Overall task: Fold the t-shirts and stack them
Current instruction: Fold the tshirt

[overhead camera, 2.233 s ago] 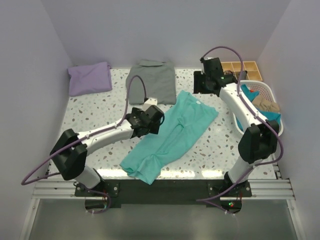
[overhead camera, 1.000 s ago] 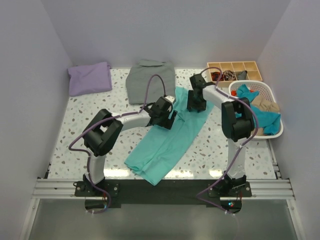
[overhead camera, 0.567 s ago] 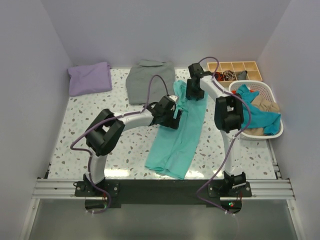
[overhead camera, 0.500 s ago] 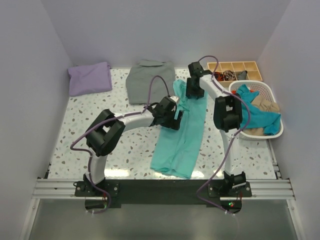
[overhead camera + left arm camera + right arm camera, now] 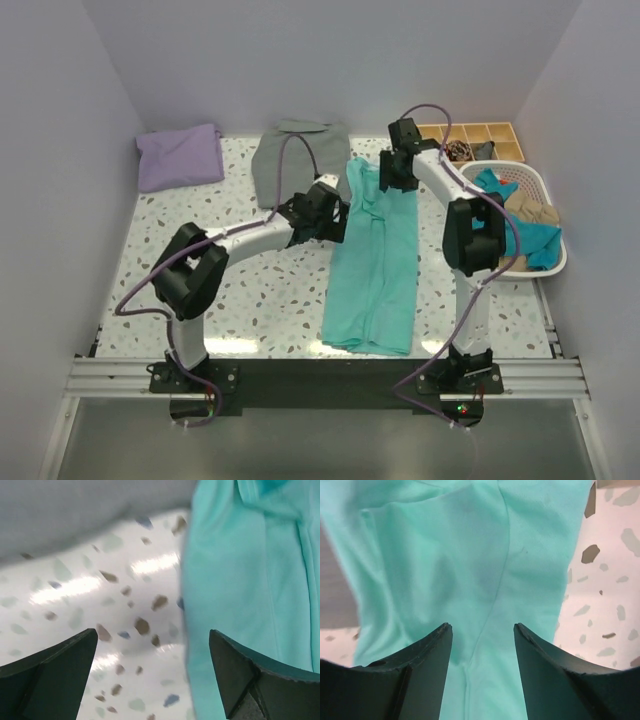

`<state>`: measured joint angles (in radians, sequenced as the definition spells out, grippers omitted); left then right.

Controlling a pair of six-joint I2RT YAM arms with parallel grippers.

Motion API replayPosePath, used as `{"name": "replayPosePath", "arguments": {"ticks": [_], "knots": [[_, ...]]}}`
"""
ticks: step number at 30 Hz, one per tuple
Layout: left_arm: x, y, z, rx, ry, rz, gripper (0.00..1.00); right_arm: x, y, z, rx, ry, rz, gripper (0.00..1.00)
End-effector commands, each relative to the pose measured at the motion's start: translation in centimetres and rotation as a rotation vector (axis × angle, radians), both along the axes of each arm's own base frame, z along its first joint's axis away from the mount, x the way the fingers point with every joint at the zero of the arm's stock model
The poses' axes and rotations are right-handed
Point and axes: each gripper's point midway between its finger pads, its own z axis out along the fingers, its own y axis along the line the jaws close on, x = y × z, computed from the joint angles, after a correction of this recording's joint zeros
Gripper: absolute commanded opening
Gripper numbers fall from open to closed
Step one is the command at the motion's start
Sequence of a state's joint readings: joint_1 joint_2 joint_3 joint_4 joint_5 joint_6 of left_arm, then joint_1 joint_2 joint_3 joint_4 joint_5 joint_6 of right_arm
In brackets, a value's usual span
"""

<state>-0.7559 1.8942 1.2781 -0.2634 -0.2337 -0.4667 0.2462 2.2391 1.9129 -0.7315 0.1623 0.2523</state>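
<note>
The turquoise-green t-shirt [image 5: 375, 270] lies on the table as a long narrow strip running from the back to the front edge. My left gripper [image 5: 335, 222] is at the strip's left edge near its top, open wide [image 5: 152, 631]. Between its fingers show bare table and the shirt's edge [image 5: 250, 580], and it grips nothing. My right gripper [image 5: 395, 182] hovers over the top end of the shirt [image 5: 470, 555], open [image 5: 482, 625] with cloth below its fingers. A folded lavender t-shirt [image 5: 180, 155] rests at the back left.
A folded grey shirt [image 5: 300, 160] lies at the back middle, close to both grippers, and shows again in the left wrist view [image 5: 75, 510]. A white basket [image 5: 545, 262] of clothes stands at the right, behind it a wooden divided tray [image 5: 485, 128]. Walls close in on three sides.
The turquoise shirt has swung from a diagonal into a straight strip. My left gripper has opened wider and drawn off to the shirt's left edge. The right gripper has shifted slightly at the top.
</note>
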Motion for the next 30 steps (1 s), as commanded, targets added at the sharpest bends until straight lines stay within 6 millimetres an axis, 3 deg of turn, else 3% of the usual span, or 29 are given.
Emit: {"name": "replayPosePath", "arguments": {"ticks": [1, 3, 7, 8, 9, 10, 11, 13, 18, 19, 21, 24, 30], "knots": [[8.4, 2.0, 9.7, -0.040, -0.328, 0.110, 0.99, 0.4, 1.3, 9.3, 0.109, -0.222, 0.060, 0.57], [11.5, 2.8, 9.7, -0.054, -0.371, 0.116, 1.00, -1.0, 1.2, 10.4, 0.128, -0.233, 0.061, 0.58], [16.4, 1.1, 10.0, -0.154, -0.437, 0.013, 1.00, -3.4, 1.6, 11.1, 0.180, -0.243, 0.078, 0.57], [18.0, 1.5, 8.8, -0.164, -0.441, 0.021, 1.00, -4.3, 1.5, 10.2, 0.181, -0.222, 0.078, 0.57], [19.0, 1.6, 8.3, -0.177, -0.438, 0.023, 1.00, -4.8, 1.4, 10.9, 0.186, -0.237, 0.078, 0.58], [20.2, 0.9, 9.5, -0.225, -0.452, 0.002, 1.00, -5.2, 1.5, 10.9, 0.190, -0.240, 0.081, 0.58], [21.5, 1.6, 6.9, -0.217, -0.413, 0.019, 0.99, -5.9, 1.3, 10.1, 0.187, -0.220, 0.082, 0.58], [23.1, 1.5, 4.8, -0.215, -0.379, 0.021, 0.99, -6.4, 1.3, 10.6, 0.199, -0.232, 0.080, 0.58], [25.8, 2.8, 1.2, -0.175, -0.327, 0.063, 0.98, -7.4, 1.8, 10.2, 0.207, -0.218, 0.088, 0.58], [25.8, 3.5, -0.6, -0.138, -0.284, 0.074, 0.98, -7.5, 2.0, 10.1, 0.206, -0.215, 0.091, 0.58], [26.4, 4.7, -1.7, -0.098, -0.265, 0.097, 0.98, -7.9, 2.3, 9.8, 0.204, -0.204, 0.100, 0.58], [27.2, 7.4, -3.1, 0.015, -0.239, 0.159, 0.98, -8.8, 2.7, 9.3, 0.204, -0.179, 0.109, 0.58], [27.6, 14.4, -3.6, 0.151, -0.233, 0.268, 0.98, -10.0, 2.5, 8.2, 0.186, -0.141, 0.102, 0.58]]}}
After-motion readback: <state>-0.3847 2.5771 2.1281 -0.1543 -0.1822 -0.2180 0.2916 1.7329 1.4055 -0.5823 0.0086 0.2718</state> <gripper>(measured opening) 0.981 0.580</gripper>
